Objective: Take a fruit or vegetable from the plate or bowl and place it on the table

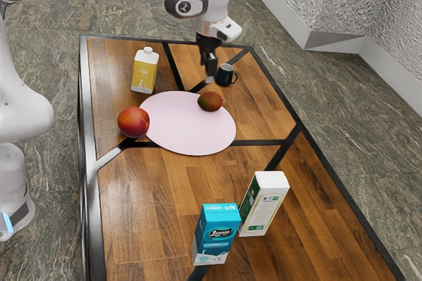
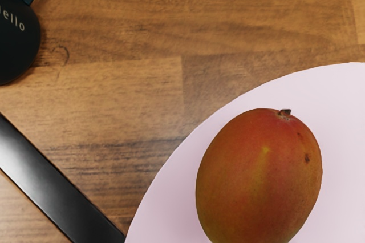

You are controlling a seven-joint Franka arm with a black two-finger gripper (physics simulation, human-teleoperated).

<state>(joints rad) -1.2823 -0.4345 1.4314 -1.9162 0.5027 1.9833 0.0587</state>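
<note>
My gripper (image 1: 209, 75) hangs above the far rim of the pink plate (image 1: 188, 129), a little above and behind the mango. A red-green mango (image 1: 210, 101) lies on the plate near that rim. In the wrist view the mango (image 2: 259, 177) rests on the pale plate (image 2: 336, 94) with its stem showing, and nothing covers it. A red round fruit (image 1: 134, 122) is at the plate's edge on the exterior view's left; whether it touches the plate cannot be told.
A dark mug (image 1: 225, 75) stands on the wooden table (image 1: 151, 195) close by the gripper; the wrist view shows the mug (image 2: 17, 40) too. A yellow carton (image 1: 144, 71) is behind the plate. Blue (image 1: 216, 233) and white (image 1: 264, 204) cartons stand at the near side.
</note>
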